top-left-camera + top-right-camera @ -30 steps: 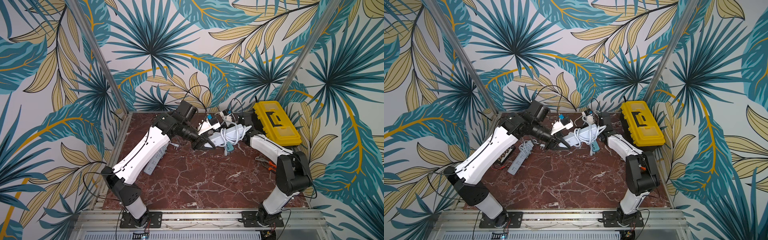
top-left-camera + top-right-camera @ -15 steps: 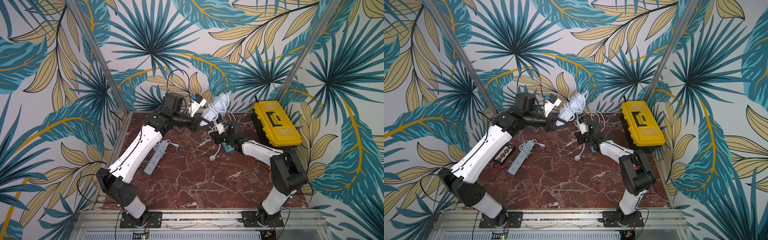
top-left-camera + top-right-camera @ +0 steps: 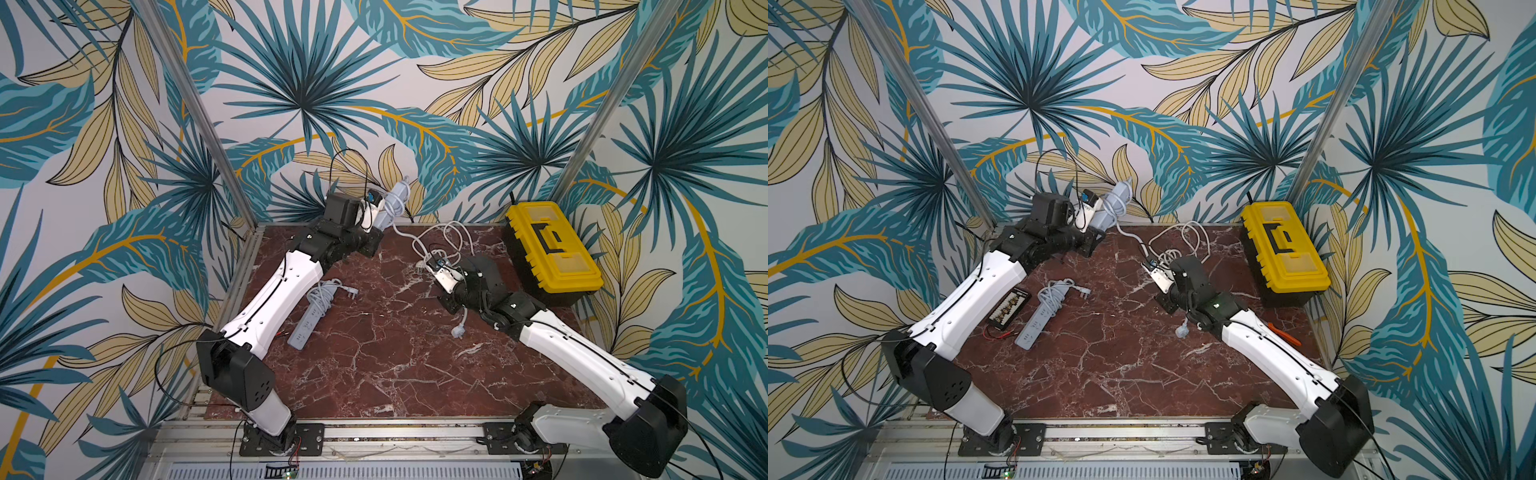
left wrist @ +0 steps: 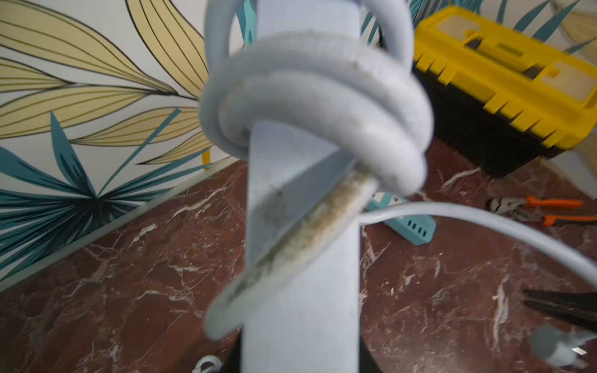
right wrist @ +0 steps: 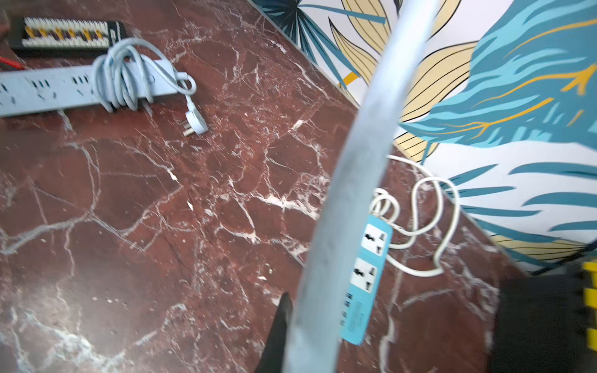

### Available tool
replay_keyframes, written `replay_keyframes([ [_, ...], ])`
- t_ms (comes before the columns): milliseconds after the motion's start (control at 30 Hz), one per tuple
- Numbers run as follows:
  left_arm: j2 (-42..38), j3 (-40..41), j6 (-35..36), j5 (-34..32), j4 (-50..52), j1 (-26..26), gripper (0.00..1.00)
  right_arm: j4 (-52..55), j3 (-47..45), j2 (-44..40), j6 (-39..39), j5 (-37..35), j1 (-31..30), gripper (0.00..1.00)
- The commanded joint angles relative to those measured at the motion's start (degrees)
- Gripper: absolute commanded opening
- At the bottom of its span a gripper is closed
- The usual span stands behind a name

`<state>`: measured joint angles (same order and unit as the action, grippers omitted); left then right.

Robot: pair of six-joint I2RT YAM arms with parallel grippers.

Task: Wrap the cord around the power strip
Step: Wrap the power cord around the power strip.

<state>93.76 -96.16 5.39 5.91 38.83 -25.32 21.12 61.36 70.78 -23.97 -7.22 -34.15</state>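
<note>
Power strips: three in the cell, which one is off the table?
The grey strip raised in the left gripper, cord coiled round it. The other grey strip and the blue strip lie flat on the table.

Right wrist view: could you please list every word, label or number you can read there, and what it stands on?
No text can be read.
Blue power strip: dark print below its sockets, too blurred.
Black panel: coloured markings, too small.
</note>
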Motion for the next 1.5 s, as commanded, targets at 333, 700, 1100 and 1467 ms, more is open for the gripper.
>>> replay_keyframes([
  [333, -2.7, 11.9, 21.2, 21.9, 16.3, -11.4, 0.00, 15.9, 32.1, 10.7, -31.7, 4.2, 2.8, 0.00],
  [700, -9.4, 7.3, 26.2, 47.2, 16.0, -17.3, 0.00, 19.7, 47.6, 32.1, -15.9, 37.4, 16.4, 0.13],
  [1100, -10.8, 0.7, 13.9, 44.0, 5.8, -14.8, 0.00, -39.4, 9.5, 29.1, 22.7, 47.1, 19.7, 0.45],
  [1467, -11.5, 2.6, -2.9, 28.3, -8.4, -11.2, 0.00, -53.4, -2.0, 25.9, 39.6, 34.5, 16.5, 0.14],
])
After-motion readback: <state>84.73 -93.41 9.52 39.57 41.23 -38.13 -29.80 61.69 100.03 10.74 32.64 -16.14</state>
